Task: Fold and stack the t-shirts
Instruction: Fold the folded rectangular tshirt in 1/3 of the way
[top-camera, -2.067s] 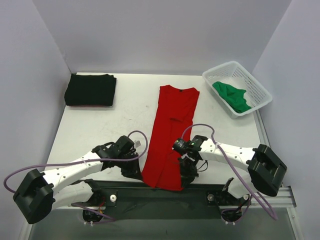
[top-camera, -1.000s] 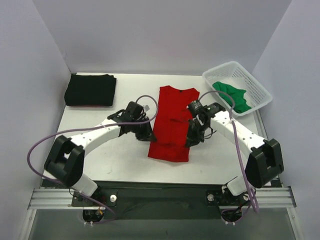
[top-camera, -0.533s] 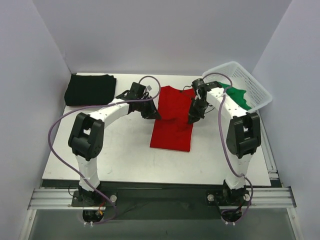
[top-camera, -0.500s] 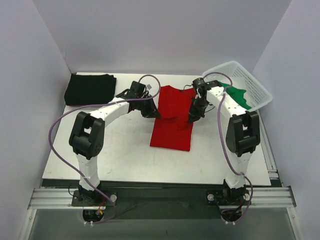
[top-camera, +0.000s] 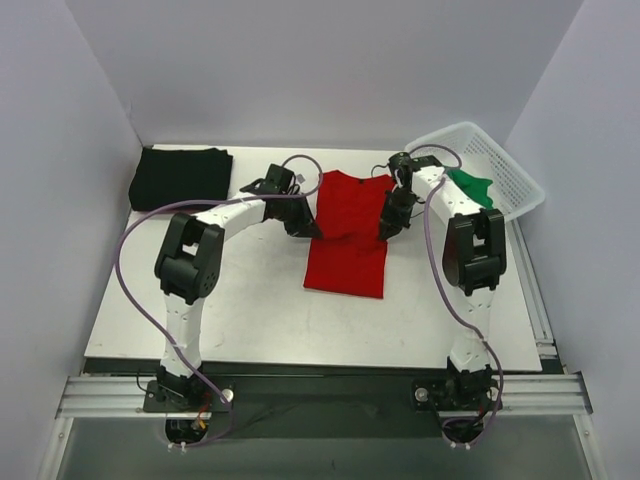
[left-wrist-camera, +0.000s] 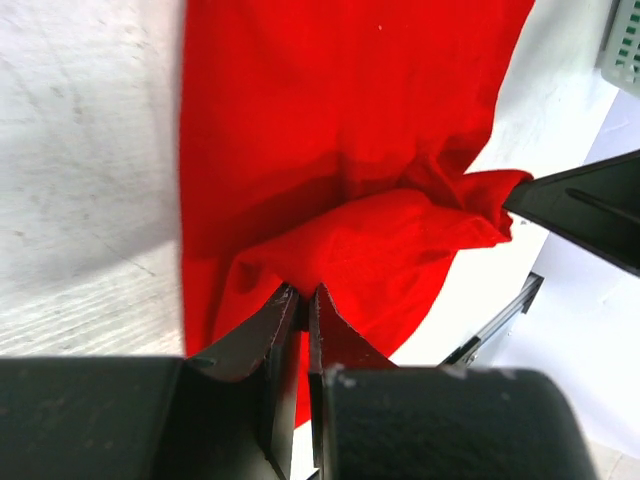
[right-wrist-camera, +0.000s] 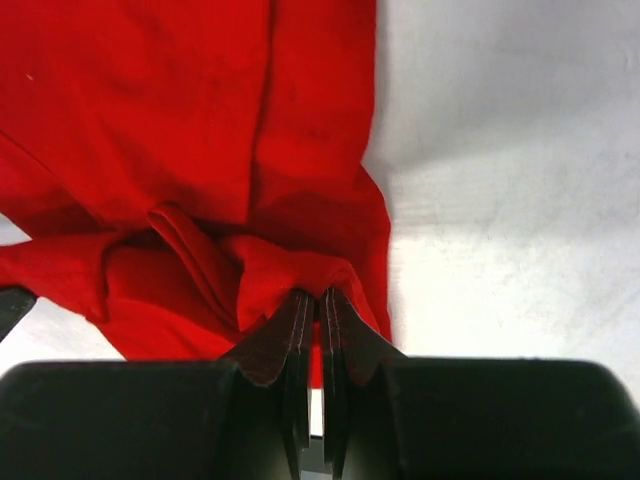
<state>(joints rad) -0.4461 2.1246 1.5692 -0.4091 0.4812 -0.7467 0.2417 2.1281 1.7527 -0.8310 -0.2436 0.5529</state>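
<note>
White table, far middle: red tee half doubled over, both hem corners held.

The red tee lies flat between the arms with its near part turned back toward the collar. The left gripper and right gripper each have their fingers pressed together on a bunched corner, one at each side edge. The pinches look thin, so a corner may slip out and drop the fold crooked. If one arm leads, the hem would land skewed, and a low carry could drag the bottom layer and wrinkle it. The right arm passes just beside the basket holding the green tee and could nudge it. The black tee sits well apart, far left.
</note>
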